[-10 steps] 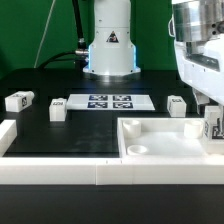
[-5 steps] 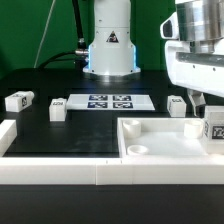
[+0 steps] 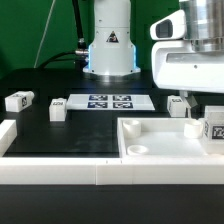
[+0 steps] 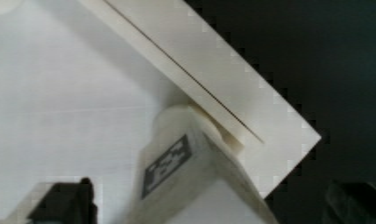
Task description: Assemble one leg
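The leg (image 3: 213,129), a small white post with a black-and-white tag, stands upright in the right corner of the large white tray-like part (image 3: 150,128). My gripper (image 3: 200,104) hangs just above it, not touching it. In the wrist view the leg (image 4: 181,165) lies between my two dark fingertips (image 4: 60,205), which stand wide apart with nothing held. The tray wall (image 4: 220,80) runs slantwise across that view.
Three more small white legs lie on the black table: two at the exterior view's left (image 3: 18,101) (image 3: 57,108), one behind the tray (image 3: 177,104). The marker board (image 3: 105,101) lies at the back centre. A white rail (image 3: 50,172) runs along the front.
My gripper has turned, staying near the leg. The leg stays standing in the tray's corner.
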